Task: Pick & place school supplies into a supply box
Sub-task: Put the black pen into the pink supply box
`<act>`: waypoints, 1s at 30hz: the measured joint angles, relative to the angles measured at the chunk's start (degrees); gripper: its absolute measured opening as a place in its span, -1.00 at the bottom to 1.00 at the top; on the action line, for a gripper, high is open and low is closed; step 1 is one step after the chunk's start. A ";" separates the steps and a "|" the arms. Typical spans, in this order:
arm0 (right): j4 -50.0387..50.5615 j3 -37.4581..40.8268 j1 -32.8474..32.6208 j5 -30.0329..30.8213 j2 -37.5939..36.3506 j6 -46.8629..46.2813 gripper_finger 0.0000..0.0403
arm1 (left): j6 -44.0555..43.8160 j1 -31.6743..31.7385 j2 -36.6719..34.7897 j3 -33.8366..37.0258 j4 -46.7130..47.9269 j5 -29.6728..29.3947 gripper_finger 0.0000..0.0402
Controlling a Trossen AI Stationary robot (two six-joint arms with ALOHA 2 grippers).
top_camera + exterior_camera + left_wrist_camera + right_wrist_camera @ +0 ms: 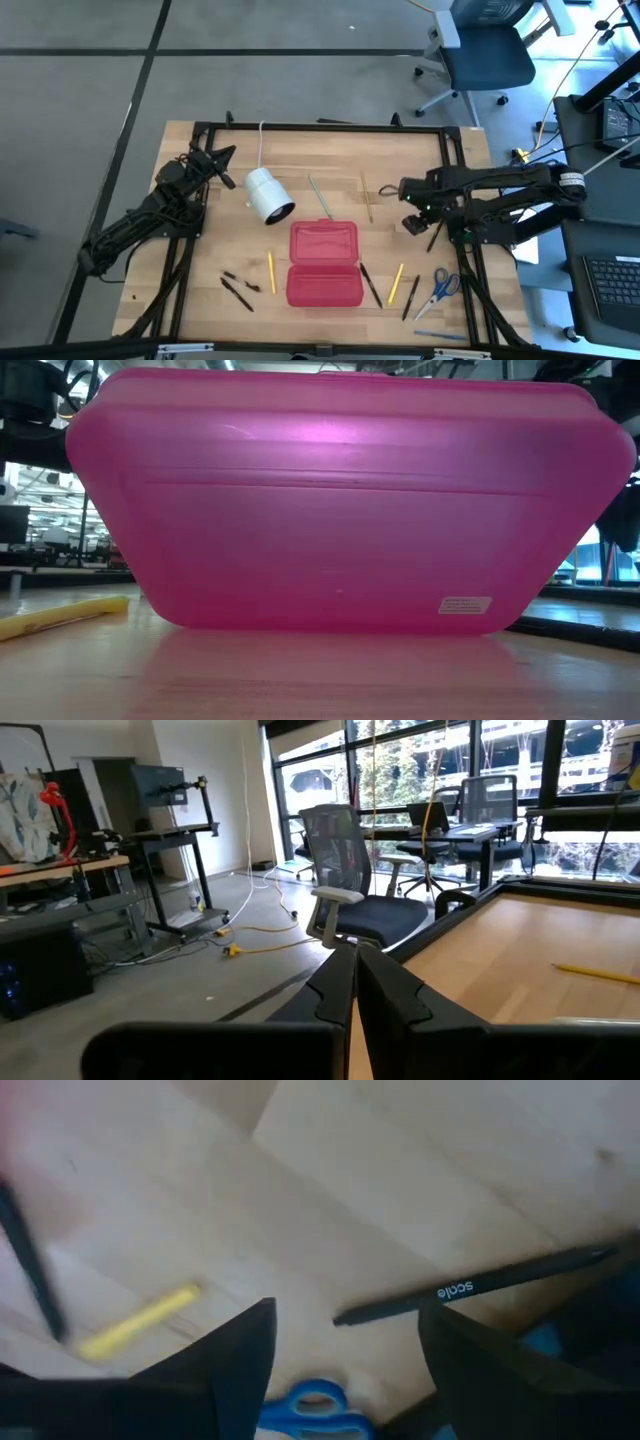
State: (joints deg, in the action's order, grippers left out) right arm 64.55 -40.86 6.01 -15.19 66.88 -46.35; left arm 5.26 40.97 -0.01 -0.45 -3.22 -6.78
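Nothing shows inside the red supply box (325, 263), which lies open just to the inner side of the right gripper (413, 222); pencils, pens and the blue scissors (438, 285) are all still scattered on the table (200, 290). The right gripper hangs spread wide and empty above a black pen (470, 1288), touching nothing, a yellow pencil (140, 1320) close by. The left gripper (222, 158) waits well away at the far corner, fingers pressed together and empty.

Above a pale wooden tabletop (420, 1190), the right gripper (345, 1345) spreads its dark fingers either side of a black "scale"-printed pen (470, 1287), a short yellow pencil (140, 1320) and blue scissor handles (315, 1410) nearby.
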 joint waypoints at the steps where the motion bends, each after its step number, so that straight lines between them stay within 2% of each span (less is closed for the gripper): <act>1: 0.01 0.00 -1.33 0.45 0.64 2.00 0.20 | 0.00 0.00 0.00 -0.02 0.01 0.01 -0.94; 7: 0.08 0.00 -9.26 6.98 3.95 10.65 0.15 | 0.00 0.01 0.00 -0.01 0.01 -0.01 -0.95; 21: 4.24 0.02 -21.43 7.02 13.52 12.17 0.12 | -0.02 0.00 0.00 -0.01 0.02 -0.01 -0.94; 30: 2.93 0.02 -24.90 10.51 21.03 12.64 0.12 | -0.20 0.00 0.00 -0.02 0.02 -0.01 -0.95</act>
State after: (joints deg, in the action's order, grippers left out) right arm 67.49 -40.84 -18.89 -4.69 87.90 -33.72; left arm 5.06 40.97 -0.01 -0.47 -3.20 -6.79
